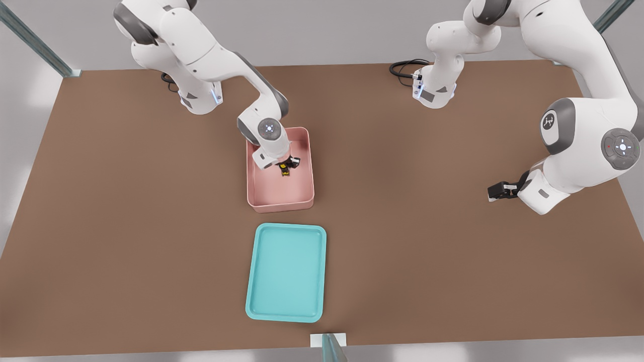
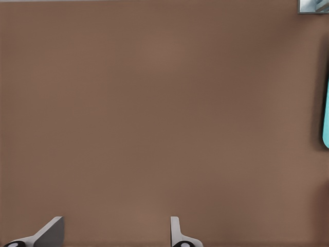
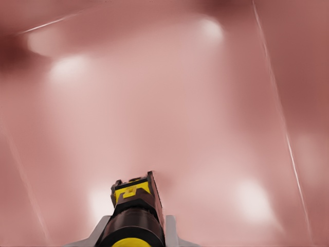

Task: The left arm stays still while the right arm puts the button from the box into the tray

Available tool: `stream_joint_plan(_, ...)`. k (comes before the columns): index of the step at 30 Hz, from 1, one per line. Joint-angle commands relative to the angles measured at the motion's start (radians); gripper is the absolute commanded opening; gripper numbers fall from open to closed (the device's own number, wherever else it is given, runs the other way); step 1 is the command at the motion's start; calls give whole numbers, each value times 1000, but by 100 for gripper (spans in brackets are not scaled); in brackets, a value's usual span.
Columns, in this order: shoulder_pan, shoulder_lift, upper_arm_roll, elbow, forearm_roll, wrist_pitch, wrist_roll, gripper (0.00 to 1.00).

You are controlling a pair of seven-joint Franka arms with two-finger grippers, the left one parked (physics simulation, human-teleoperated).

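The pale pink box (image 1: 279, 203) stands mid-table, with the teal tray (image 1: 291, 228) just in front of it, nearer the camera. The right arm reaches down from the front view's left into the box. Its gripper (image 1: 285, 169) is inside the box, shut on the button (image 1: 285, 172), a small yellow and dark piece. In the right wrist view the button (image 3: 134, 208) sits clamped between the two grey fingertips (image 3: 172, 232) of the gripper (image 3: 136, 235), with the pink box floor (image 3: 169, 103) behind it. I cannot tell whether the button touches the floor. A strip of the tray (image 2: 326, 113) shows in the left wrist view.
The parked arm's gripper (image 1: 495, 191) hangs over the brown table (image 1: 427, 251) at the front view's right. A black cable (image 1: 402, 68) lies by that arm's base at the back. A metal post (image 1: 332, 348) stands at the table's near edge.
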Motion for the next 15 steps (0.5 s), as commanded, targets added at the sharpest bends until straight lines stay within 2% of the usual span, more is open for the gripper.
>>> stream_joint_plan(1,0,-31,0,2,-3,-33,13,45)
stream_joint_plan(7,-1,-134,-5,39,0,-185,12,44)
stream_joint_plan(15,-47,-121,-15,246,0,-335,10,44)
